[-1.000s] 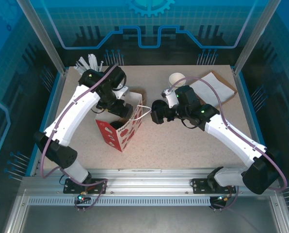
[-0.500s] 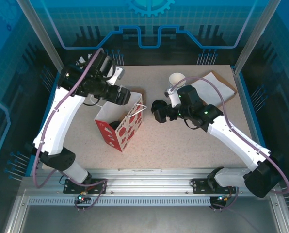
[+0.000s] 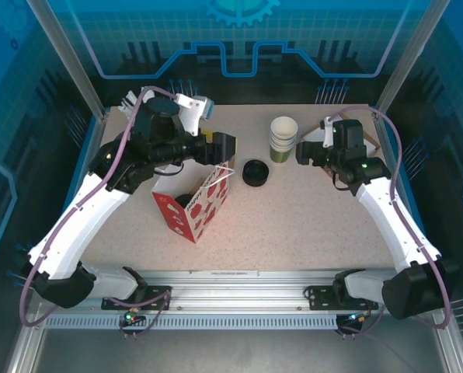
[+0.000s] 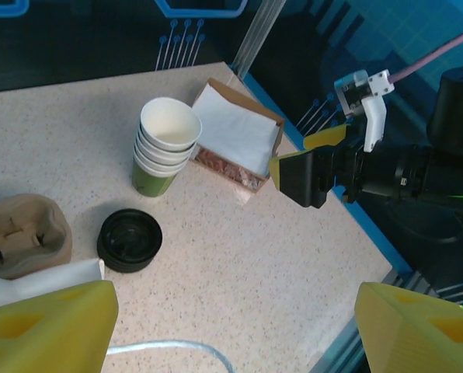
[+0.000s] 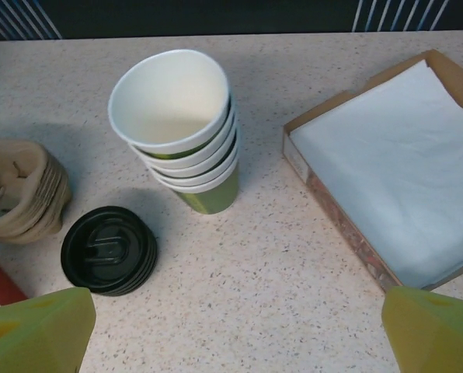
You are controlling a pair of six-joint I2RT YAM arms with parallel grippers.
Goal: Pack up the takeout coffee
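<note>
The takeout coffee (image 3: 186, 200), a small cup under a round black plastic lid, sits down inside the open red-and-white patterned paper bag (image 3: 207, 203). From the top camera only its dark top shows in the bag's mouth. The bag stands upright left of centre on the speckled beige worktop (image 3: 317, 225), well apart from the near edge, with bare surface in front of it and to its right. A loose pile of black lids (image 5: 107, 249) lies just right of the bag, with a stack of lidless green-and-white cups (image 5: 177, 124) close behind the lids. Brown pulp cup carriers (image 5: 18, 190) sit beside the lids, and a cardboard tray of white napkins (image 5: 387, 163) lies near the back right corner. The left hand (image 3: 222, 148) hovers above the bag's far rim, fingers (image 4: 45, 326) spread wide, gripping nothing. The right hand (image 3: 303, 152) hangs beside the cup stack, jaws wide and empty, touching nothing.
</note>
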